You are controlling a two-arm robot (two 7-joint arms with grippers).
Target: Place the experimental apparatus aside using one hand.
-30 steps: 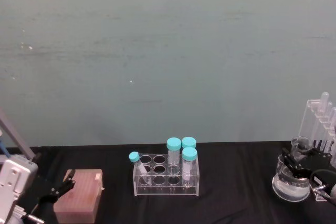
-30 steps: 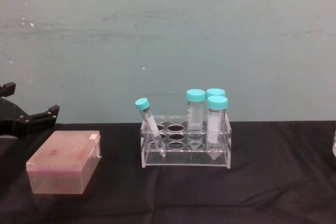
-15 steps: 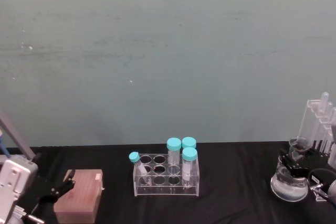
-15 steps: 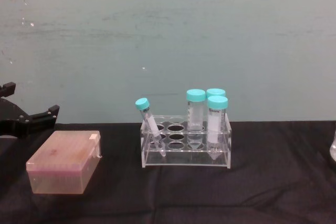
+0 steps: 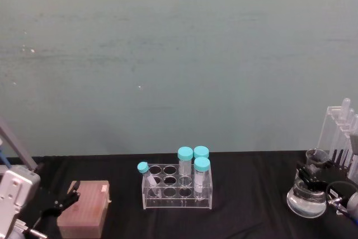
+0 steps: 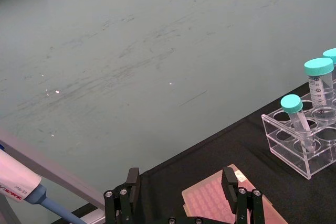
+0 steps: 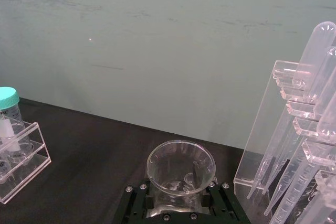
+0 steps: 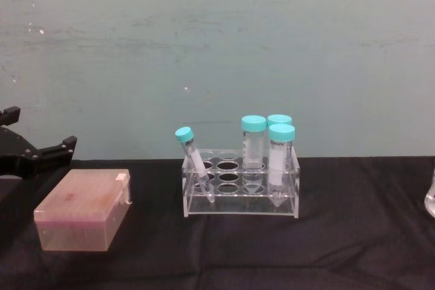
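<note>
A clear conical flask [image 5: 305, 200] with liquid in it sits at the table's far right, its open mouth [image 7: 180, 167] large in the right wrist view. My right gripper [image 5: 309, 176] is shut on the flask's neck, one black finger [image 7: 135, 199] on each side. Whether the flask's base touches the cloth, I cannot tell. A sliver of the flask [image 8: 431, 198] shows at the chest view's right edge. Just behind and to its right stands the tall acrylic stand [image 5: 341, 132] with long pipettes [image 7: 294, 145]. My left gripper [image 5: 61, 204] is parked open at the lower left.
A clear tube rack [image 5: 177, 188] with teal-capped tubes stands mid-table. A pink tip box [image 5: 85, 208] lies at the left, beside my left gripper [image 6: 181, 187]. A pipettor [image 6: 21, 188] rests at the far left. Black cloth covers the table; a green wall is behind.
My right gripper and the flask have shifted slightly left, toward the table's middle; more of the flask now shows at the chest view's right edge. The left arm has not moved.
</note>
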